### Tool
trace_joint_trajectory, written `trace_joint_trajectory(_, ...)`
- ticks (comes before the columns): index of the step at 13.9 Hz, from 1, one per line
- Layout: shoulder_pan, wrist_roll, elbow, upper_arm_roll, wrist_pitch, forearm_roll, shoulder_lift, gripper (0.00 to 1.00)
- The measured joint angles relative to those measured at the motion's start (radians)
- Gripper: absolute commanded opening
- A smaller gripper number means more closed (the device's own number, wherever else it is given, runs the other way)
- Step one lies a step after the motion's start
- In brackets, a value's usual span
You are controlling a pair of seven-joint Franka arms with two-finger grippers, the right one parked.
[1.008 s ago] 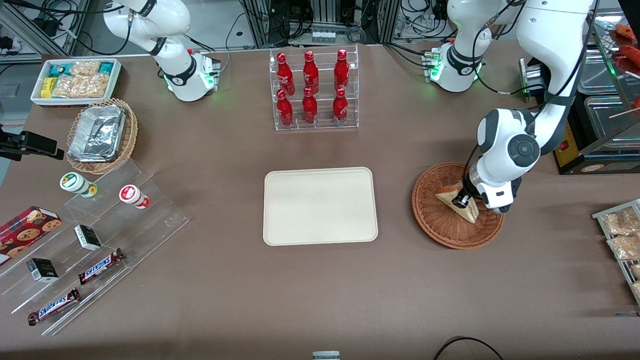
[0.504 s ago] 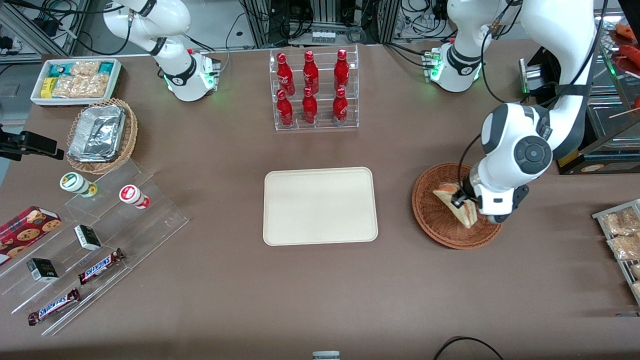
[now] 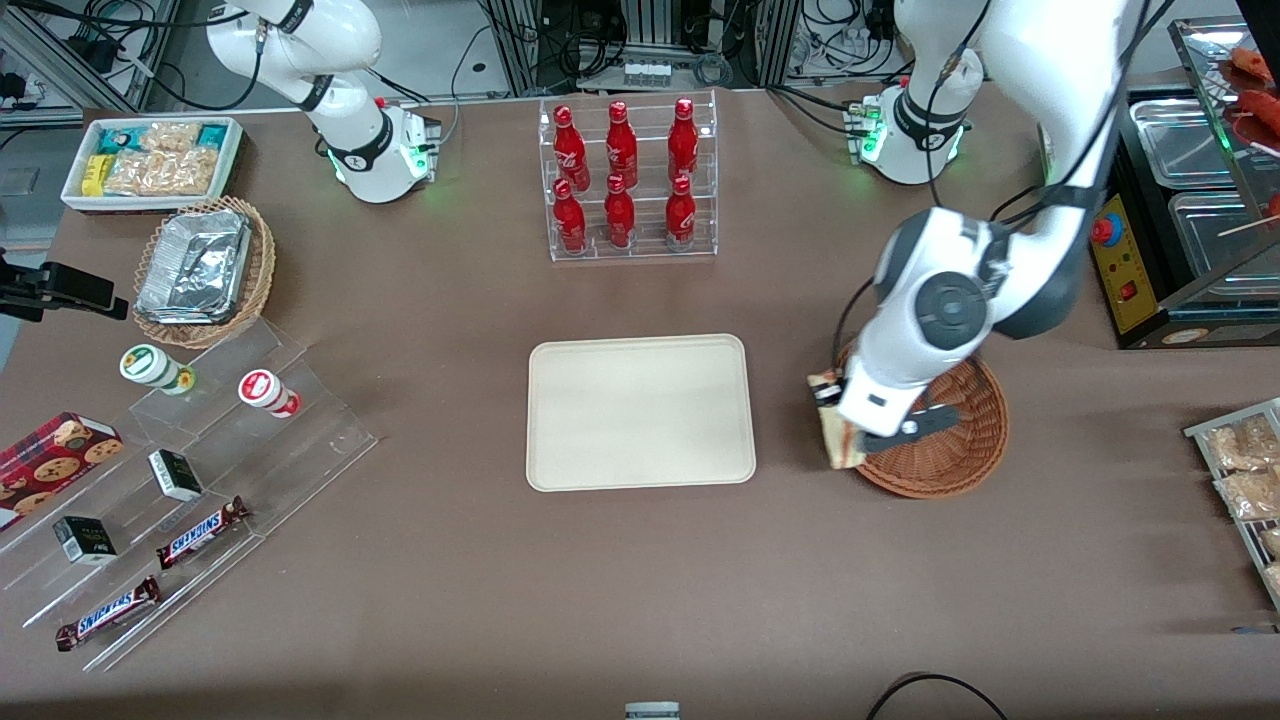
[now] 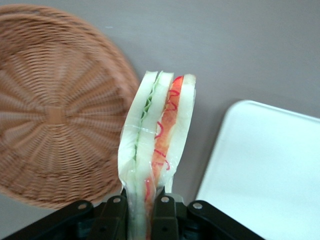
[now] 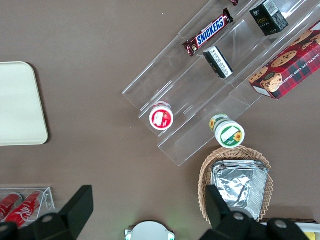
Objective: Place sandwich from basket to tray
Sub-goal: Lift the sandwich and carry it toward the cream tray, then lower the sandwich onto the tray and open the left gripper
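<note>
The left arm's gripper [image 3: 838, 425] is hanging above the table at the edge of the basket [image 3: 965, 465], on the side that faces the tray [image 3: 640, 412]. Its two fingers [image 4: 116, 212] are closed on the sandwich [image 4: 157, 145] and are pressing it from both flat bread faces. The sandwich is standing on its edge in the grip, clear of the basket, and its cut side is showing the layers: pale bread, a green strip and a red strip. In the front view the sandwich [image 3: 836, 432] is showing partly under the white wrist, over the basket's rim and the brown table [image 3: 640, 580], between the basket and the tray and nearer to the basket.

The basket [image 4: 55, 115] is round and woven, reddish-brown, and nothing is lying in the part that can be seen. The cream tray [image 4: 270, 170] is lying flat near the middle of the table with a bare surface, just beside the basket but not touching it. Farther from the front camera than the tray, a clear rack of red bottles [image 3: 628, 180] is standing.
</note>
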State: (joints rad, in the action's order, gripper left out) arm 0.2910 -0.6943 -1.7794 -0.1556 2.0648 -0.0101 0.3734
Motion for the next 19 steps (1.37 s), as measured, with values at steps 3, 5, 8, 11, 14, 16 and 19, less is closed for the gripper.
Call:
trace_joint_trajectory(3, 0.089, -0.010, 0.113, -0.001, -0.025, -0.001, 0.100, 0.00)
trace_joint_trajectory(5, 0.156, -0.077, 0.202, -0.001, -0.050, -0.001, 0.174, 0.00)
trace_joint_trajectory(8, 0.244, -0.179, 0.327, 0.000, -0.073, -0.002, 0.277, 0.00)
trace_joint_trajectory(11, 0.311, -0.272, 0.422, 0.002, -0.079, -0.005, 0.356, 0.00)
trace_joint_trajectory(14, 0.360, -0.343, 0.510, 0.004, -0.119, -0.021, 0.428, 0.00)
trace_joint_trajectory(16, 0.381, -0.374, 0.556, 0.005, -0.136, -0.022, 0.466, 0.00)
trace_joint_trajectory(19, 0.398, -0.401, 0.595, 0.005, -0.138, -0.023, 0.504, 0.00)
